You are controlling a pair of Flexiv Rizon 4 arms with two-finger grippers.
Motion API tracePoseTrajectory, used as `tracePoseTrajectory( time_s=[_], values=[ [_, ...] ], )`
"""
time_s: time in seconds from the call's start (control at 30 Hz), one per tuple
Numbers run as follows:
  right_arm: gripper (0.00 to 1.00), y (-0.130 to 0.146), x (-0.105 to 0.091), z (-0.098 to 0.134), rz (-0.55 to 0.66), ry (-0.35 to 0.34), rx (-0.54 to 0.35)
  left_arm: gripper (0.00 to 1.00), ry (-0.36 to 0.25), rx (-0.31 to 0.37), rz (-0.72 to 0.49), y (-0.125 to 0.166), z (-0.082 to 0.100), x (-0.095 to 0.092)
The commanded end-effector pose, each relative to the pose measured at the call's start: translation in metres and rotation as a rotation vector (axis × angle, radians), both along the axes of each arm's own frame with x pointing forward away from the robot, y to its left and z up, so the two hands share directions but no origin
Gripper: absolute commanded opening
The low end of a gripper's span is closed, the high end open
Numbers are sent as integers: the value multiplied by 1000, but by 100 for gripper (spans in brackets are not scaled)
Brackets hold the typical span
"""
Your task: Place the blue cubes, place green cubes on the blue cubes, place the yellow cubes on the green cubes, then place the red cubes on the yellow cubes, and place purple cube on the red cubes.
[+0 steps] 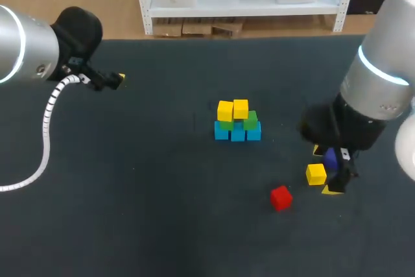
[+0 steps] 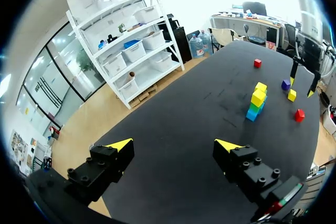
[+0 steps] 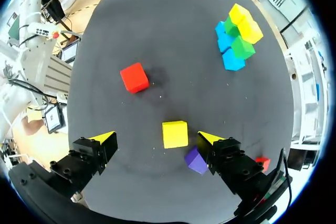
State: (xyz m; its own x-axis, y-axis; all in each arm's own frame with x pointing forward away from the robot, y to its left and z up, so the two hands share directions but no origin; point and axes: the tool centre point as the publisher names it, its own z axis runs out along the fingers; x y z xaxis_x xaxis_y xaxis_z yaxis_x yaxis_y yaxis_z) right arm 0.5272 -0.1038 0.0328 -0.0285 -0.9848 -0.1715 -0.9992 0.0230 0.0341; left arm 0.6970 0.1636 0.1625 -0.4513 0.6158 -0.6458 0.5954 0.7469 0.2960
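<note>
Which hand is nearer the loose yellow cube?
Right. The right hand is above the loose yellow cube, which lies below its open fingers, touching neither. The left hand is open, far across the table, beyond the stack.

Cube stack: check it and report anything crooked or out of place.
The two yellow cubes sit bunched toward one side of the stack, leaving one green cube largely uncovered. Off the stack, the purple cube lies turned askew to the loose yellow cube, below the open right gripper.
</note>
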Motion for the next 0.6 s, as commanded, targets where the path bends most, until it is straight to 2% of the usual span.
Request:
tracePoseTrajectory(
  time_s=[0.03,0.4,0.47,0.6],
  values=[
    [100,7,5,-9,28,17,-26,100,0,-3,-5,1,0,1],
    [100,5,7,-29,47,22,-82,100,0,-3,-5,1,0,1],
    [93,4,7,-33,53,45,-77,100,0,-3,-5,1,0,1],
    [100,1,9,-37,48,44,-89,100,0,-3,-5,1,0,1]
  ],
)
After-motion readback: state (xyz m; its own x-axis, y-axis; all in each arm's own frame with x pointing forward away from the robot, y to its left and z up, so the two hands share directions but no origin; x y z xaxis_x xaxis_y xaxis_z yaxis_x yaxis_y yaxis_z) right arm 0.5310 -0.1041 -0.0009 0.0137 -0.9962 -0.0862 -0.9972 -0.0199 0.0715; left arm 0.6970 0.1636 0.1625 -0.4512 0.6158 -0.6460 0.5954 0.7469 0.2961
